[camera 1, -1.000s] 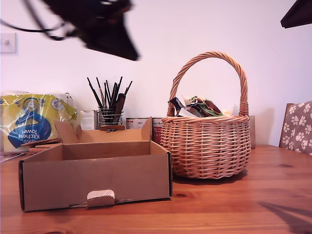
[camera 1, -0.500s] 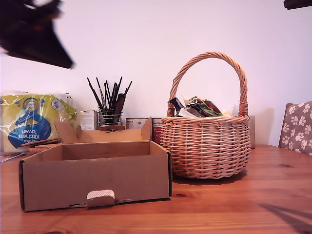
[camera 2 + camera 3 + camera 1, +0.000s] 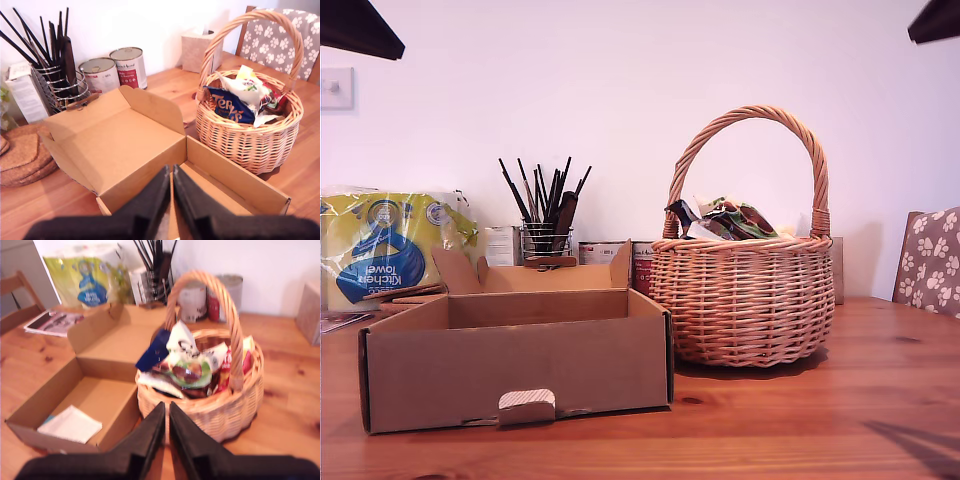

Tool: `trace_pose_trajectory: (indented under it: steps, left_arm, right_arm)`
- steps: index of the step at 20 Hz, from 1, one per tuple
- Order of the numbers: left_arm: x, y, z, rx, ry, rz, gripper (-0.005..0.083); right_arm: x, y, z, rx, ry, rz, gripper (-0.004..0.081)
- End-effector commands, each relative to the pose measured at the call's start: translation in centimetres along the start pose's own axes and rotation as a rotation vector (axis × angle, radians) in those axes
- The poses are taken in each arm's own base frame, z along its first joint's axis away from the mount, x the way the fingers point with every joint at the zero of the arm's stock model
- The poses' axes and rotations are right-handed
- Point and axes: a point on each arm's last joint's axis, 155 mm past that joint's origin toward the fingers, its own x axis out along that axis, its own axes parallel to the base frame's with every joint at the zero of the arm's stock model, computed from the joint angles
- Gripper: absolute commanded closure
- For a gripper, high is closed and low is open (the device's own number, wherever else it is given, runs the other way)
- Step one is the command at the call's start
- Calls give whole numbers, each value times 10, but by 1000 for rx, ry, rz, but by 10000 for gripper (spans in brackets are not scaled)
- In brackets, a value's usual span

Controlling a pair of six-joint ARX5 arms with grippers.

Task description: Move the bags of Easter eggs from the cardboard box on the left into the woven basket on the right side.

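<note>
Now you see the bench carrying the cardboard box at the exterior view's lower left and the woven basket just right of it, the bags of Easter eggs heaped inside. Both my first tool and my second tool are clenched, grasping nothing.

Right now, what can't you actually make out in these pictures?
- Floor of the cardboard box: hidden by its front wall in the exterior view.
- Bags low in the woven basket: hidden by the wicker.
- White sheet in the box: too blurred to identify, second wrist view.
- Both arms: cut off by the exterior view's top corners.
</note>
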Motion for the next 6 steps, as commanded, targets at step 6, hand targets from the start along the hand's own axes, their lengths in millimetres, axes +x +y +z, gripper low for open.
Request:
trace_pose_trajectory:
  steps: [6]
  left_arm:
    - [8,1,-20,-8,61,1,793]
  right_arm:
    - [3,-3,-26,35,82,-7,780]
